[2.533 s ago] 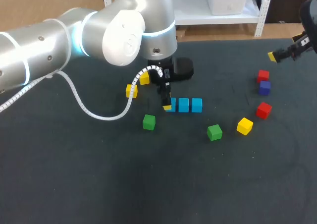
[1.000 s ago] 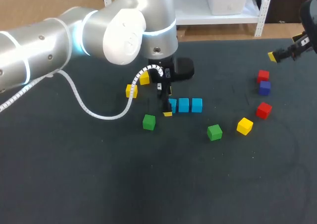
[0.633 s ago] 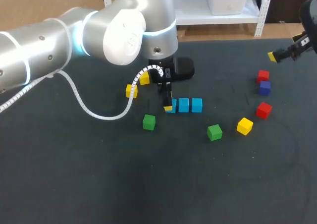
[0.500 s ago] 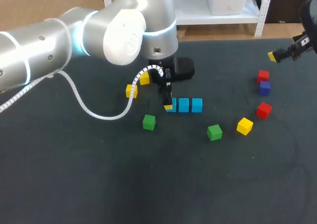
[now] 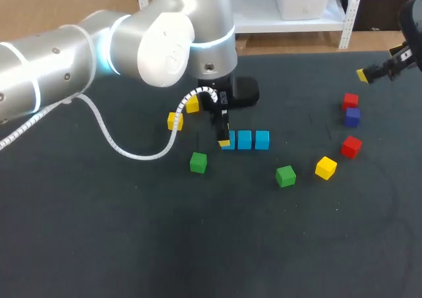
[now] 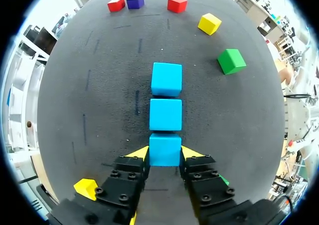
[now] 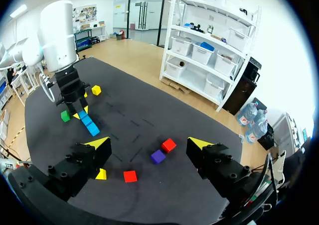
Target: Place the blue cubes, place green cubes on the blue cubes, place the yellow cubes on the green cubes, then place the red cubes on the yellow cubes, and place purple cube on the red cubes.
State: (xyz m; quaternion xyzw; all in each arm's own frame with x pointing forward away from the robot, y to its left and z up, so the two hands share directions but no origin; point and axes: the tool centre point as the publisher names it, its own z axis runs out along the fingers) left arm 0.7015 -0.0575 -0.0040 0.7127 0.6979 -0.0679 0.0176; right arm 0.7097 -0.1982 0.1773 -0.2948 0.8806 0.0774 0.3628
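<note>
Left end effector [image 6: 165,154] clamped on nearest blue cube [image 6: 165,146]. Yellow tips touch both of its sides, and the cube sits on the tabletop [image 6: 99,110]. Straight ahead in one tight line are middle blue cube [image 6: 165,114], then far blue cube [image 6: 166,78]. Beyond, off to one side, are green cube [image 6: 231,61] and yellow cube [image 6: 210,23]. Furthest out is red cube [image 6: 177,4], with purple cube [image 6: 135,1] just beside second red cube [image 6: 116,4]. Right end effector [image 7: 149,144] is spread wide, holding nothing, high over the tabletop.
</note>
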